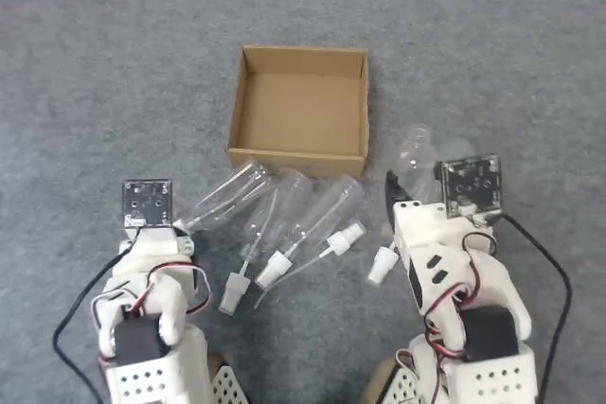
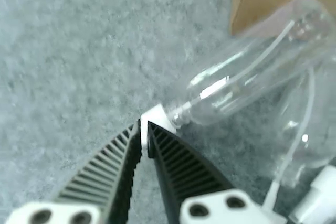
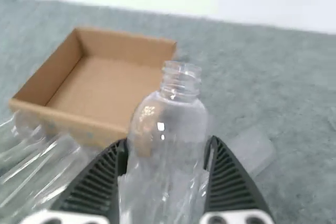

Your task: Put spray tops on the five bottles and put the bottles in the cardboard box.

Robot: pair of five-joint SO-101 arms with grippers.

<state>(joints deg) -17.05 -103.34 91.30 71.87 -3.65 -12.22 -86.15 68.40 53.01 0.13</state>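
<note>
Your left gripper (image 2: 144,129) is shut and empty, its tips just beside the white spray top (image 2: 159,116) of a clear bottle (image 2: 247,82). That bottle lies on its side on the grey carpet (image 1: 114,92), and in the high view its base points toward 2 o'clock. Your right gripper (image 3: 165,145) is nearly closed and clamps an uncapped bottle (image 3: 168,119), one finger on each side of the body. Its threaded neck is bare and open. In the high view the cardboard box (image 1: 295,161) sits at 12 o'clock from the table's middle, open side up. Two more capped bottles (image 1: 336,205) lie fanned at 6 o'clock from the box. A loose spray top (image 1: 383,265) lies just beside the right arm.
</note>
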